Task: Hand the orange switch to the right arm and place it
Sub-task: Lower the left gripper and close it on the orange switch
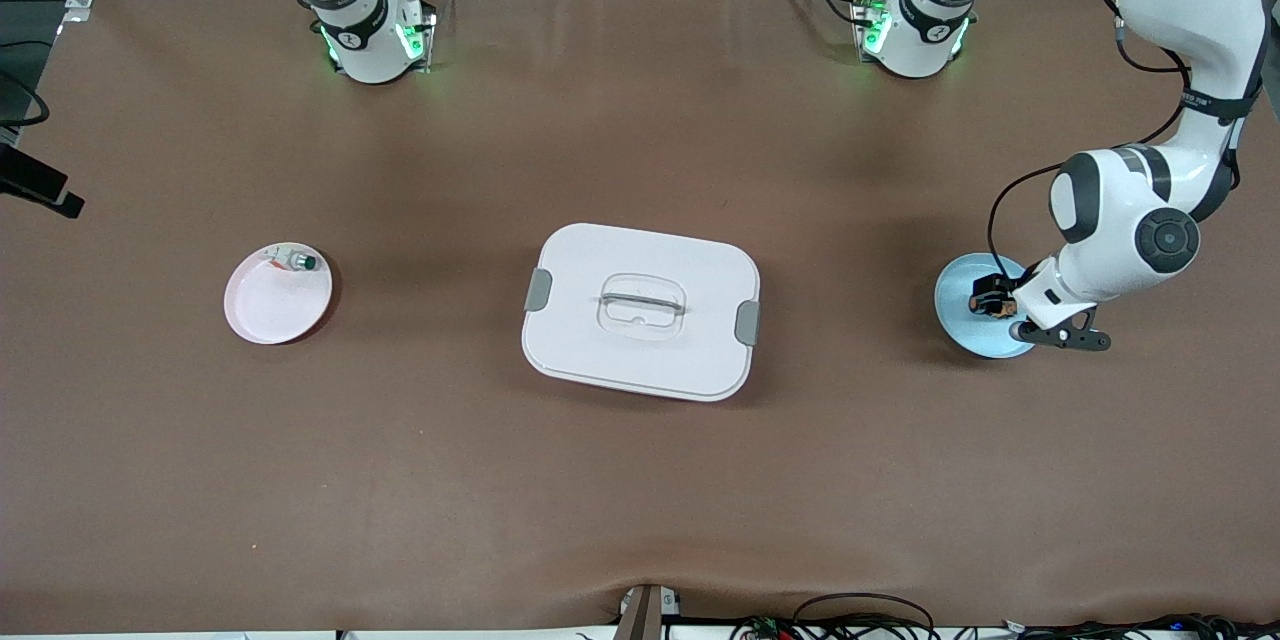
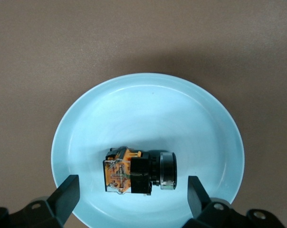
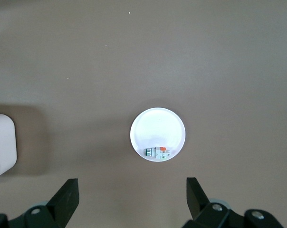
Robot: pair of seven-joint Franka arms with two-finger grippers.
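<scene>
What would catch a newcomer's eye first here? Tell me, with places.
The big white lidded box at the table's middle stands out. Toward the left arm's end, the left gripper hangs open over the blue plate holding the orange switch. The right gripper waits open, high over the table, above the pink plate, which carries a green-capped button.

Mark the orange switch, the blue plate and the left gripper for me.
orange switch (image 2: 134,172), left wrist view, on its black body.
blue plate (image 2: 153,109), left wrist view, on bare plate surface.
left gripper (image 2: 132,194), left wrist view, midway between its open fingertips.
</scene>
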